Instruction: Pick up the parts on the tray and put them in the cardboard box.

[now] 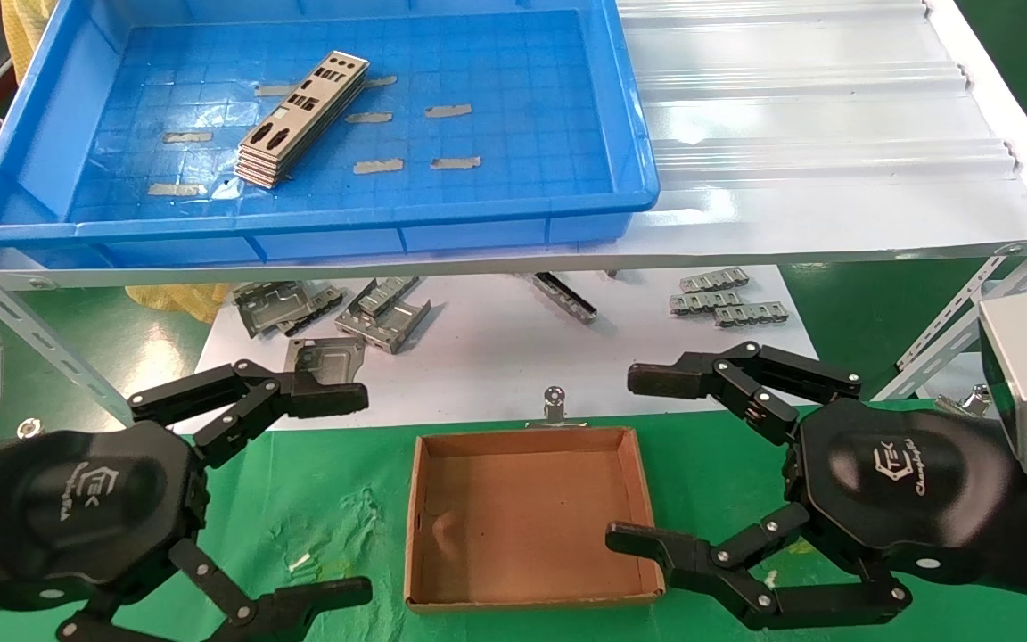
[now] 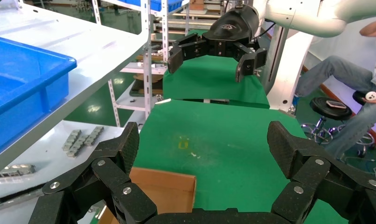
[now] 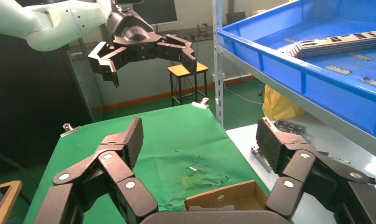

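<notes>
**Parts stacked in the tray, both grippers wide and empty beside the box**

The parts [image 1: 301, 119] lie as a neat stack on the floor of the tray [image 1: 638, 134], in its left half as the head sees it; their long axis runs on a diagonal, the far end pointing away and to the right, the near end toward the tray's front left corner; strips of grey tape [image 1: 447, 111] sit on the floor around them.

The cardboard box [image 1: 424, 526] rests on the green worktop [image 1: 335, 499] below and in front of the tray, with nothing in it; the left gripper [image 1: 362, 490] hangs just left of the box, spread wide, holding and touching nothing; the right gripper [image 1: 629, 459] hangs just right of the box, equally wide and empty, its near finger reaching over the box's right wall.

The head view shows the bent grey brackets [image 1: 335, 312] on the white sheet behind the box; the right wrist view shows the stacked parts [image 3: 335, 43] edge-on in the tray [image 3: 288, 60] and the left gripper [image 3: 149, 60] opposite; the left wrist view shows the right gripper [image 2: 207, 63] and a corner of the box [image 2: 167, 189].
</notes>
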Motion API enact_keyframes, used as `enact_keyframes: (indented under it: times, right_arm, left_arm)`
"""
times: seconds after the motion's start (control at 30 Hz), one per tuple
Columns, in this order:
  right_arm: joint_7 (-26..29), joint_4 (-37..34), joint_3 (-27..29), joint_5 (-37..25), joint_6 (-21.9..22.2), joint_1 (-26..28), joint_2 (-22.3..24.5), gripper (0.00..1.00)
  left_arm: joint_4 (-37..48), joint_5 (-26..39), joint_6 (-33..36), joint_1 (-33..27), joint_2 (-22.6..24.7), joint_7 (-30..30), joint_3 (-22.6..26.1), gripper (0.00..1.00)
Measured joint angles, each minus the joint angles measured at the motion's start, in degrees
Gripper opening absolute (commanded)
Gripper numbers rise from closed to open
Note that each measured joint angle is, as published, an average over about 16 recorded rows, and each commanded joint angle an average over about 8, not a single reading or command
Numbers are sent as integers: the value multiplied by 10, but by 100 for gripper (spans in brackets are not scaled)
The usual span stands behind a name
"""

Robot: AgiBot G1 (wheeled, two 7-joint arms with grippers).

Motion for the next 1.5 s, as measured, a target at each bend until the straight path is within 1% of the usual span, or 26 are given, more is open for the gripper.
enact_keyframes:
  times: [1.27,1.4,1.5]
  right_arm:
    - [0,0,0,0,0,0,0,0]
    - [0,0,0,0,0,0,0,0]
    - [0,0,0,0,0,0,0,0]
  left_arm:
    - [0,0,0,-1,0,0,0,100]
    - [1,2,-6,-10,3,-4,0,100]
    - [6,10,-15,-28,10,-8,2,100]
